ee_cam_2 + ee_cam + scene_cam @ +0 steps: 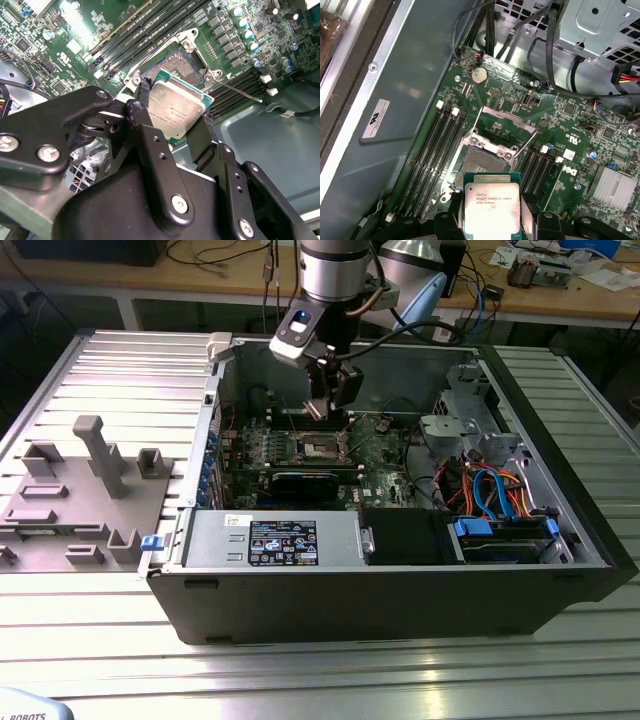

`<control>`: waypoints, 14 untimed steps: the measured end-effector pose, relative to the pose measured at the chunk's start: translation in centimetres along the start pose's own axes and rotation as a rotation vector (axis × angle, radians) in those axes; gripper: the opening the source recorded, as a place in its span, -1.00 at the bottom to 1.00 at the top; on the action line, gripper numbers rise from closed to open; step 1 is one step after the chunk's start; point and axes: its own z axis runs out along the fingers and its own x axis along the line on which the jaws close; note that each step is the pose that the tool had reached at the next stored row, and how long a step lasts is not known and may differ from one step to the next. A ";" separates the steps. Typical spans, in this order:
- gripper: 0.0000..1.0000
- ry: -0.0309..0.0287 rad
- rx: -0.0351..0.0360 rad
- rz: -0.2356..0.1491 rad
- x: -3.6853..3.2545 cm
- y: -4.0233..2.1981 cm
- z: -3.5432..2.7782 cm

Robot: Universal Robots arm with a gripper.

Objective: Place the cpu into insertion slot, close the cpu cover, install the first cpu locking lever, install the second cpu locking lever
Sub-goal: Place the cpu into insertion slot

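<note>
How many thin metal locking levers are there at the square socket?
2. One thin metal lever stands beside the dark square socket; the other lever at its opposite side.

Built from a polished silver-grey cylindrical arm segment (334, 268), dark-banded at its lower edge. Fitted below with a white, rounded camera housing (295, 332) marked by a blue patch. Trailed by thick black cables (385, 340) curving off toward the exterior view's right. Ended in a matte black gripper (176, 103) of flat, round-ended link bars (157, 170), pinned with silver cross-head screws (48, 153) and dotted with small dark holes. Tipped with narrow black fingers (201, 137), squared at the ends.
</note>
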 end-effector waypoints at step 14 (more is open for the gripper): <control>0.09 -0.0008 0.0002 0.015 0.10 -0.23 0.03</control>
